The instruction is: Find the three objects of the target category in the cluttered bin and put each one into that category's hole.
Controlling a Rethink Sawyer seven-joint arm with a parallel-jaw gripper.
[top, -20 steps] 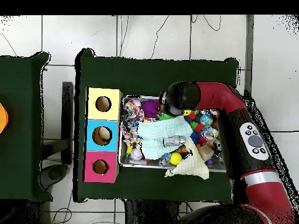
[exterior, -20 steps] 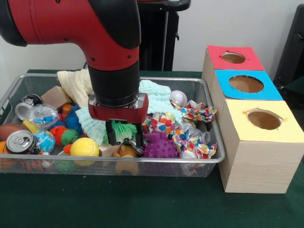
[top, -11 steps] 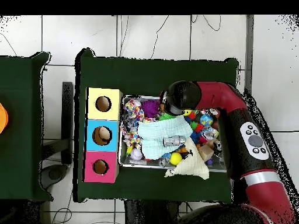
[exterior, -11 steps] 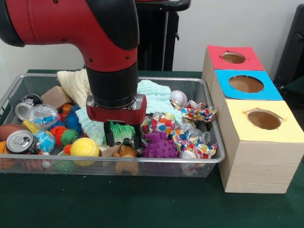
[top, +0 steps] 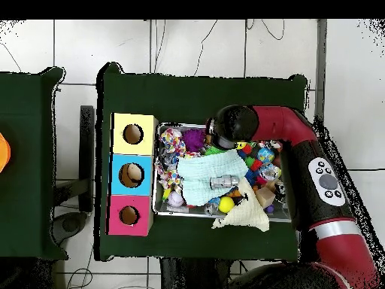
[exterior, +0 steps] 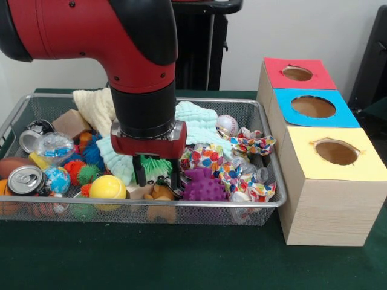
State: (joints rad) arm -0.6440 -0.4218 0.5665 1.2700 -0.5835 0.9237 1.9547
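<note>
Straddling the green spiky ball, the hand sits near the bin's front rim.

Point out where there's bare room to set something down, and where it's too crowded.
Free: the green table in front of the wire bin, and the strip left of the yellow box. Crowded: the bin is packed edge to edge, and the hand sits around the green spiky ball beside the purple spiky ball.
</note>
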